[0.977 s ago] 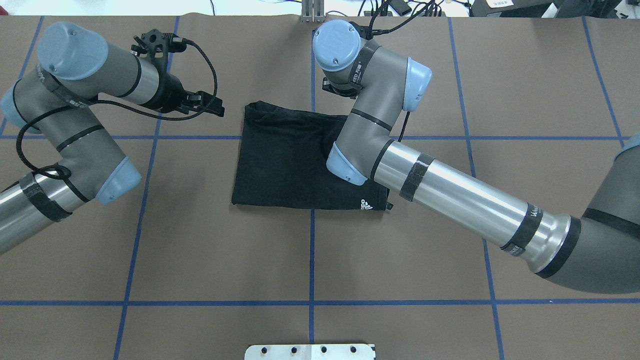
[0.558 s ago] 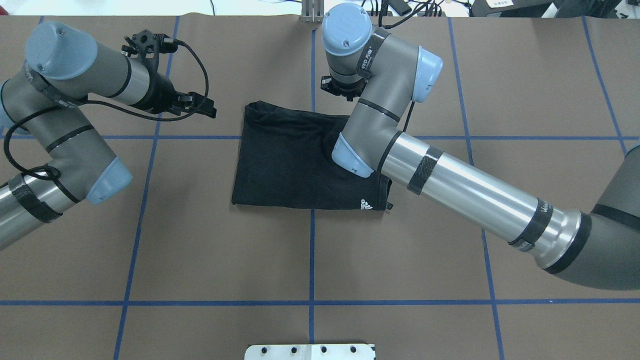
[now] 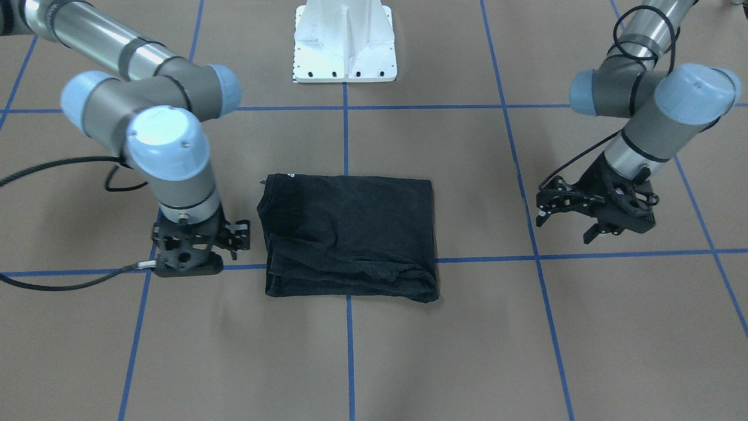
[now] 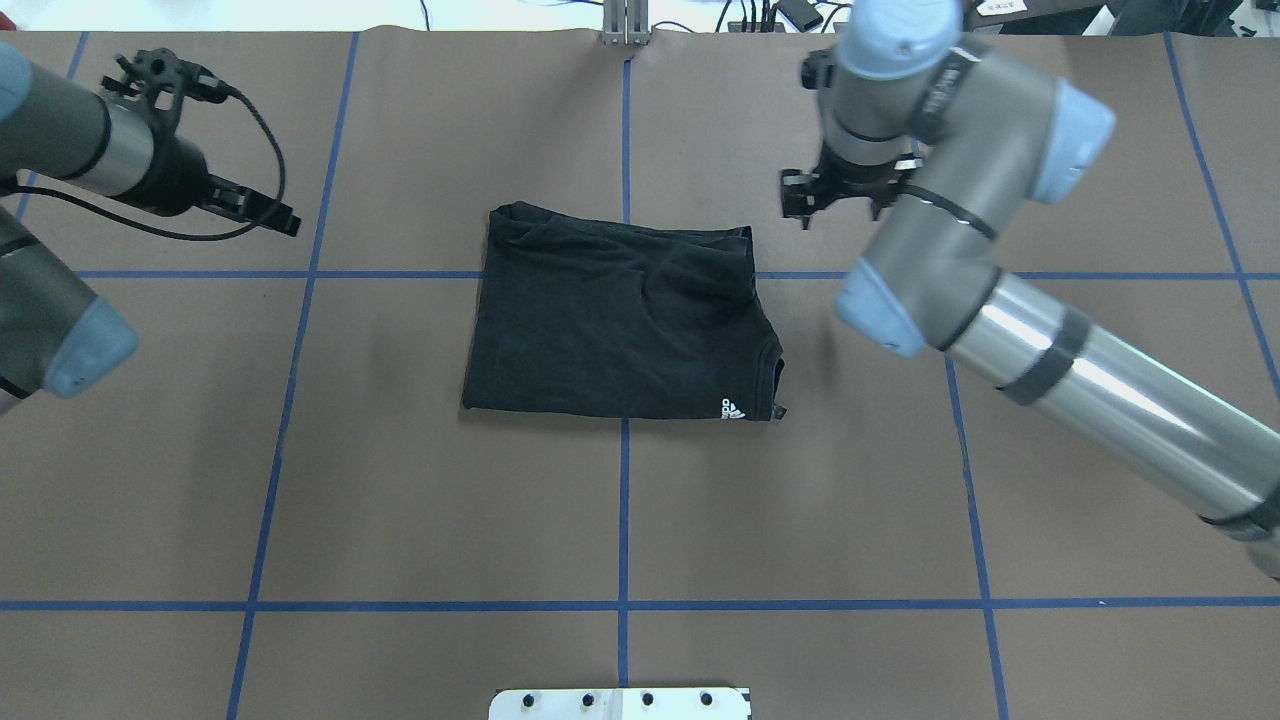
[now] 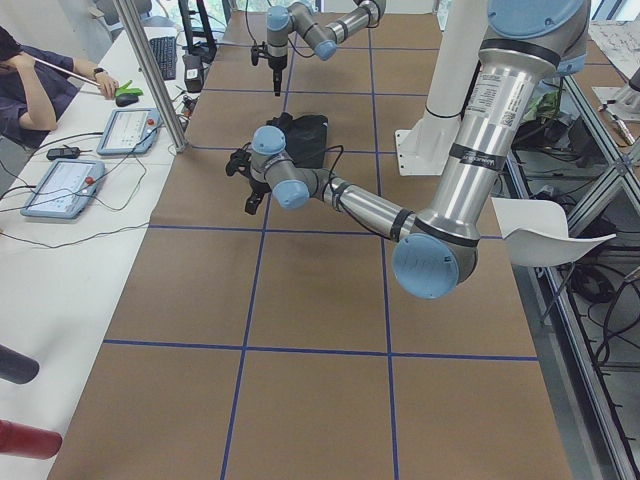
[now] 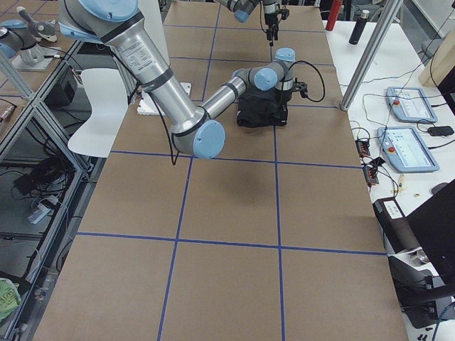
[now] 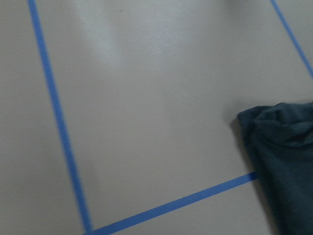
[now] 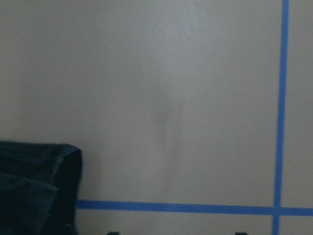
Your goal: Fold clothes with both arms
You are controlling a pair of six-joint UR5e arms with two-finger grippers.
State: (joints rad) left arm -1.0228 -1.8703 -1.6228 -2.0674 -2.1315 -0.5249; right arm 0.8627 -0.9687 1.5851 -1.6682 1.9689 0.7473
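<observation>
The black T-shirt (image 4: pixel 610 320) lies folded into a rough rectangle at the table's middle, plain side up, with a small white logo at its near right corner. It also shows in the front view (image 3: pixel 350 234). My left gripper (image 4: pixel 282 222) hangs open and empty well to the shirt's left, above the table; in the front view (image 3: pixel 562 225) its fingers stand apart. My right gripper (image 4: pixel 835 203) is open and empty, pointing down just beyond the shirt's far right corner (image 3: pixel 234 235). Neither gripper touches the cloth. The wrist views show shirt edges (image 7: pixel 286 166) (image 8: pixel 34 191).
Brown table cover (image 4: pixel 400 500) with a blue tape grid. The white pedestal base (image 3: pixel 345 52) stands at the robot's side of the table. Tablets and a seated operator (image 5: pixel 40 90) are at a side table beyond the far edge.
The right arm has swung to the right, off the shirt's far right corner, uncovering the whole shirt. The left arm has drawn back to the left, away from the shirt.
</observation>
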